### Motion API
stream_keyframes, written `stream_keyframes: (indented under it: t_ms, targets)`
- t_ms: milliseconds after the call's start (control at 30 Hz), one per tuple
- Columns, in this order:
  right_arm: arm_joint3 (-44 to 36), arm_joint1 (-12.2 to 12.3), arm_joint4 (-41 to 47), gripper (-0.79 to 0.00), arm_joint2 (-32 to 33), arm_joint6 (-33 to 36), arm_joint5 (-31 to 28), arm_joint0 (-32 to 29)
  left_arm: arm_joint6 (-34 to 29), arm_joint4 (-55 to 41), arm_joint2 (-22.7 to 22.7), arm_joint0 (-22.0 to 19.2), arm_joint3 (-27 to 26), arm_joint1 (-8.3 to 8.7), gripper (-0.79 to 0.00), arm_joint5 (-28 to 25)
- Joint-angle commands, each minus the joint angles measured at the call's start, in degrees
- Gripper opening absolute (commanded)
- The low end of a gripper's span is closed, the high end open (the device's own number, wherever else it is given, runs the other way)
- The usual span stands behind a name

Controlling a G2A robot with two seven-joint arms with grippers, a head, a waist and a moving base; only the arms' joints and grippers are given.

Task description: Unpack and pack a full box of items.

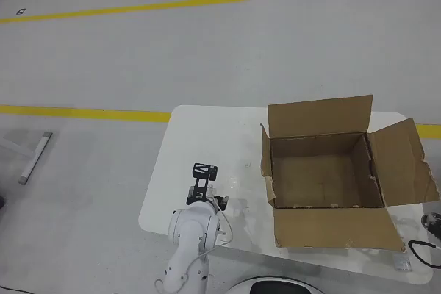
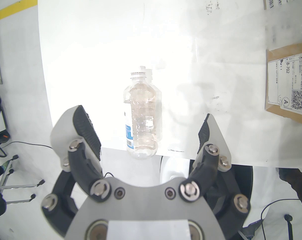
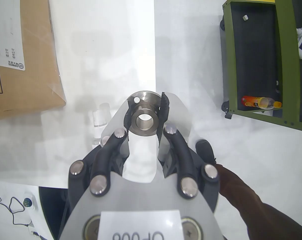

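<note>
Hanging over the white desk, the left gripper is seen with its fingers spread wide. In its wrist view a clear plastic bottle is framed between them but is not touched. The bottle is laid on its side on the desk, uncapped, with its base reaching the desk's edge. In the top view this gripper is found at lower centre of the frame, over the desk's left part and well apart from the box.

The cardboard box is placed on the right half of the desk, at centre right of the top frame. All four flaps are folded outward and its brown inner floor is exposed.

The right gripper is closed narrowly on a metal ring, which is clamped between the fingers with its bore turned toward the wrist camera. The gripper is held near a corner of the box.

Beyond the desk, a green cart is seen on the floor, with an orange bottle lying inside it. A yellow line is painted on the floor across the upper left of the top frame.
</note>
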Motion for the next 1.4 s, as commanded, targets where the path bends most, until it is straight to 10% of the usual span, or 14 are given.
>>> stream_keyframes:
  t_ms: [0, 1367]
  targets:
    - [0.06, 0.01, -0.5, -0.785, -0.48, -0.04, -0.31, -0.08, 0.0, 0.0, 0.0, 0.0, 0.0, 0.0, 0.0, 0.0]
    - [3.41, -0.07, -6.52, -0.785, -6.14, -0.44, -1.29, -1.67, 0.0, 0.0, 0.0, 0.0, 0.0, 0.0, 0.0, 0.0]
